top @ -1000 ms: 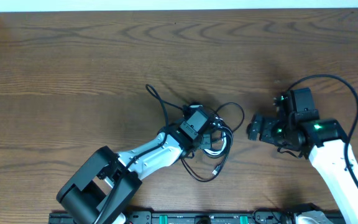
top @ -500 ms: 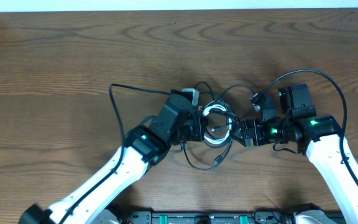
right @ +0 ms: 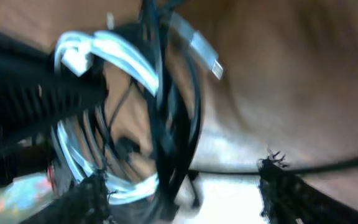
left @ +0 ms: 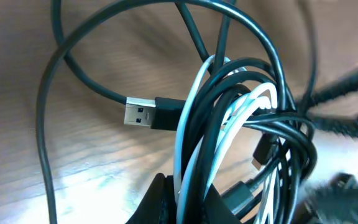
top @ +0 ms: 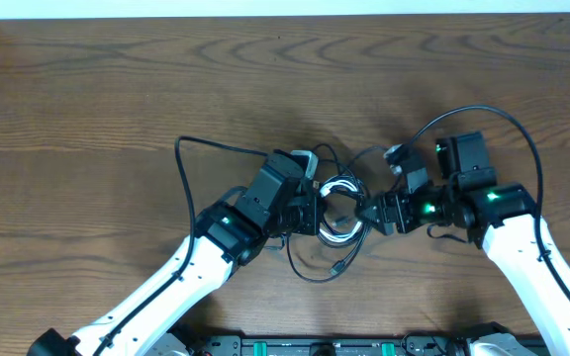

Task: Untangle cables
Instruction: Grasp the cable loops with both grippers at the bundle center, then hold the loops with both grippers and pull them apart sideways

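The cables [top: 339,203] form a tangled bundle of black and white loops at the table's middle. My left gripper [top: 315,213] holds the bundle's left side. In the left wrist view the left gripper [left: 188,194] is shut on several black and white strands [left: 229,124], and a black USB plug [left: 138,114] hangs free beside them. One loose black end with a plug [top: 339,267] trails toward the front. My right gripper [top: 369,211] is at the bundle's right side. In the blurred right wrist view the right gripper [right: 182,180] is open, with black strands [right: 169,143] and white strands [right: 123,53] between its fingers.
The wooden table [top: 87,89] stretches left and to the far side. Thick black arm wires [top: 179,158] [top: 503,114] arc up beside the left arm and over the right arm. A black equipment rail [top: 364,347] lines the front edge.
The left arm swung round and shifted the bundle slightly away from the front. The right gripper moved left up to the bundle, its jaws narrowing a little.
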Robot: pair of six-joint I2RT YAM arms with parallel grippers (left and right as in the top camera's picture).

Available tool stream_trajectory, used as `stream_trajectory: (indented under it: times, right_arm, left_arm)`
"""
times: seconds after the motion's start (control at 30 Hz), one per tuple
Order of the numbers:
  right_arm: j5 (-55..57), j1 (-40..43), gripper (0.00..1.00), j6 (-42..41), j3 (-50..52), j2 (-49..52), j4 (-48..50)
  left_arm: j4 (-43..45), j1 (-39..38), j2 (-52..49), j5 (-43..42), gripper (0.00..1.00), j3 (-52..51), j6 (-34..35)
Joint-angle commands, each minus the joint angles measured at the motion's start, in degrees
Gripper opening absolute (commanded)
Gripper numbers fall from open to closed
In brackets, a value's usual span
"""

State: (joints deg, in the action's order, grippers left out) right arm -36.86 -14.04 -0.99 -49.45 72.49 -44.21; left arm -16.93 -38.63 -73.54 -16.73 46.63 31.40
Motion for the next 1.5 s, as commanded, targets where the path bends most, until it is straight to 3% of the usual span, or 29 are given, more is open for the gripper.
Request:
stream_trajectory:
  times: [0.0, 0.13, 0.27, 0.73, 0.83, 0.97, 1.1, 1.2, 1.3, 1.4, 1.47]
  right_arm:
    - [1.8, -0.5, 0.8, 0.9, -0.5, 0.2, -2.9]
    - [-1.6, -0.5, 0.87, 0.9, -0.5, 0.1, -6.1]
    - [-7.8, -0.5, 0.87, 0.9, -0.5, -0.1, -4.3]
    - [2.4, -0.7, 0.67, 0.7, -0.5, 0.0, 6.2]
    - [2.4, -1.4, 0.6, -0.3, -0.5, 0.0, 6.5]
    - [4.4, -4.7, 0.59, -0.4, -0.5, 0.6, 6.9]
    - [15.6, -8.5, 0.5, -5.4, -0.5, 2.1, 6.7]
    - [16.0, -11.0, 0.41, -5.4, -0.5, 3.4, 7.5]
    - [16.0, -12.6, 0.01, -5.5, -0.5, 3.9, 8.2]
    - [15.9, -12.5, 0.01, -8.1, -0.5, 3.7, 8.2]
    - [15.1, -12.2, 0.01, -9.4, -0.5, 3.0, 7.9]
  left_arm:
    - [-0.2, 0.3, -0.2, 7.1, 0.08, 0.5, -0.5]
    - [-0.9, 0.3, -0.2, 13.1, 0.08, 0.5, -0.5]
    - [-1.0, 0.2, -0.2, 12.0, 0.08, 0.5, -1.0]
    - [-1.8, 0.1, -0.2, 0.6, 0.08, 0.5, -3.1]
    - [-1.8, 0.1, -0.2, 0.4, 0.08, 0.5, -3.1]
    - [-0.9, 0.1, -0.2, 0.4, 0.08, 0.5, -1.6]
    - [-0.5, 0.1, -0.2, 0.2, 0.07, 0.5, -0.7]
    - [-0.4, 0.1, -0.2, -0.9, 0.08, 0.5, -0.7]
    - [-0.5, 0.0, -0.2, -0.7, 0.08, 0.5, -0.7]
    - [-1.2, 0.1, -0.2, 3.2, 0.08, 0.5, -0.7]
    - [-2.6, 0.2, -0.2, 10.1, 0.08, 0.5, 0.5]
